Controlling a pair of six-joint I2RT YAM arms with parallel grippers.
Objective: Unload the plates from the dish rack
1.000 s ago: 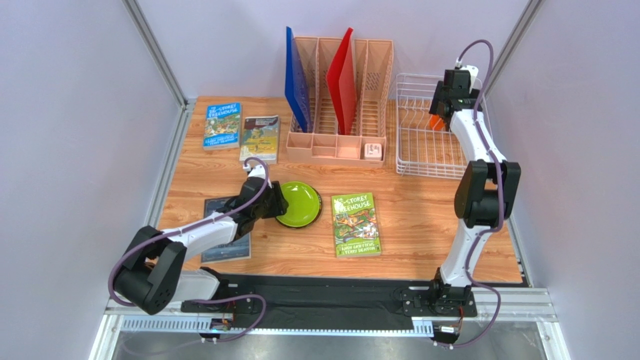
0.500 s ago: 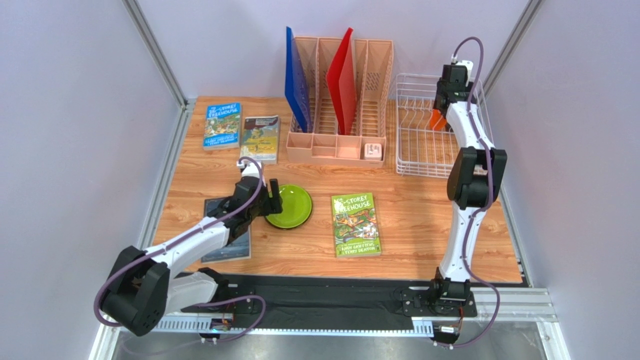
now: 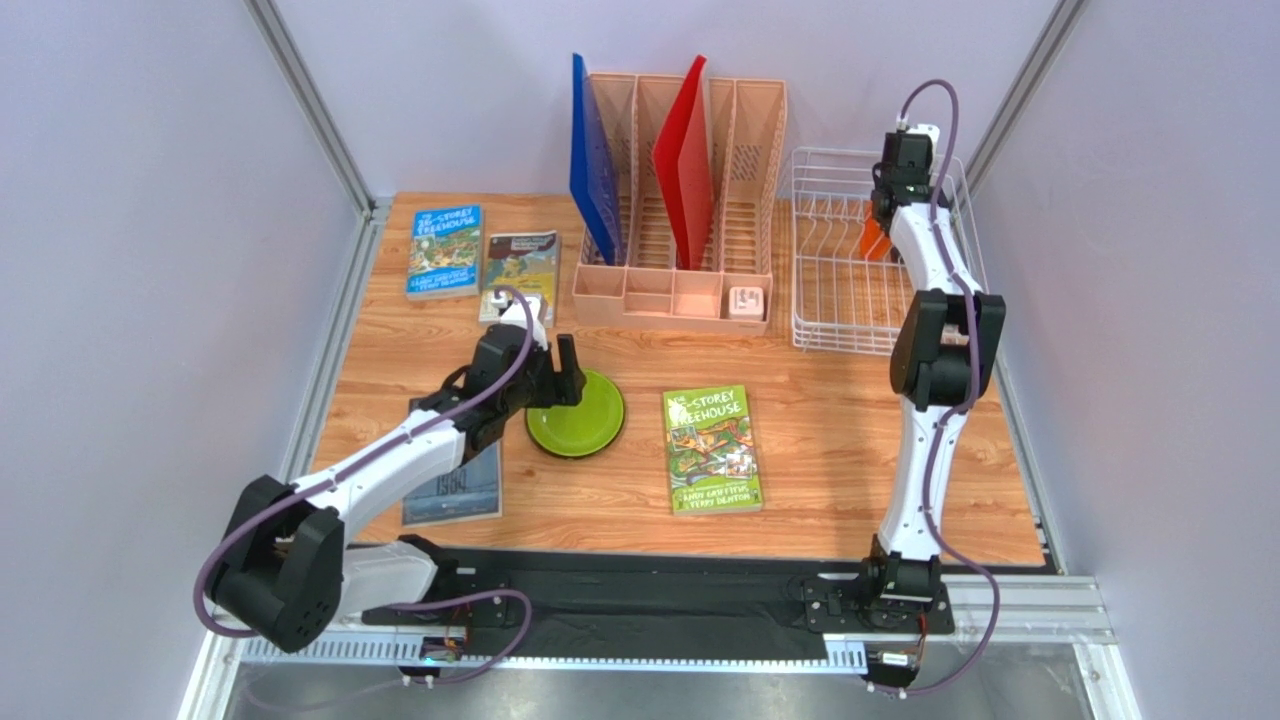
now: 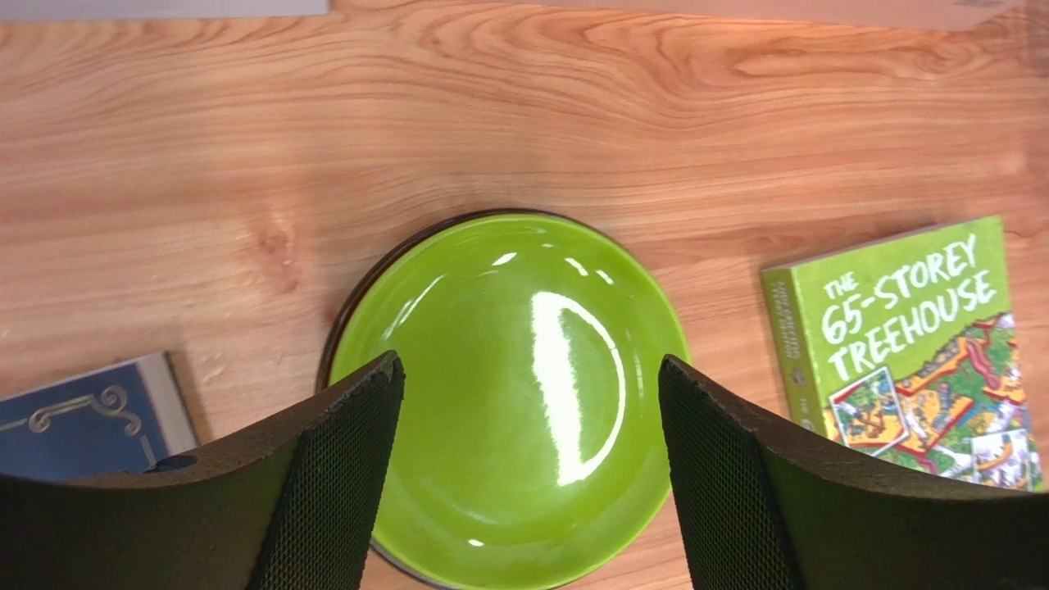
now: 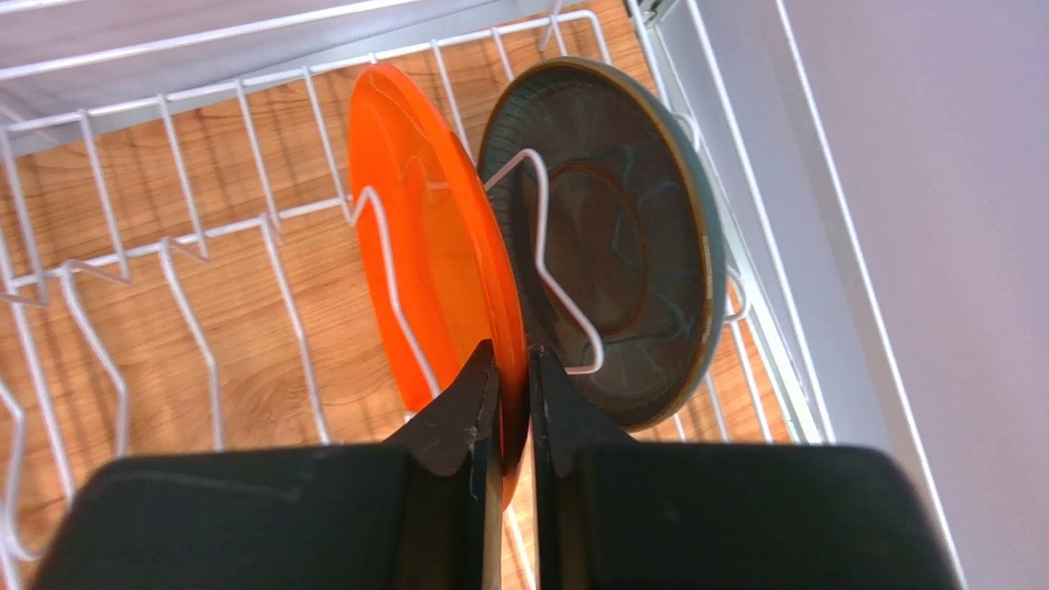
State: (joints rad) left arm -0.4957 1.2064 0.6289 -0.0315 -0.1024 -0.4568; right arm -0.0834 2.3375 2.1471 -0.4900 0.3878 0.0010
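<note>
A lime green plate (image 3: 579,417) (image 4: 517,381) lies flat on the wooden table, with a dark edge showing under its left rim. My left gripper (image 3: 550,371) (image 4: 530,375) hovers over it, open, both fingers clear of it. At the back right stands the white wire dish rack (image 3: 824,308) (image 5: 185,252). An orange plate (image 3: 872,240) (image 5: 425,240) stands upright in it, with a teal-grey plate (image 5: 616,246) right beside it. My right gripper (image 3: 884,207) (image 5: 515,359) reaches down into the rack and is shut on the orange plate's rim.
A pink slotted file organiser (image 3: 684,285) with a blue and a red folder stands left of the rack. A green book (image 3: 711,447) lies right of the green plate, a dark book (image 3: 458,483) under my left arm, and two books (image 3: 481,258) at the back left.
My left gripper opened, let go of the green plate and drew up and back; the plate now lies a little further left. My right gripper closed on the orange plate's rim.
</note>
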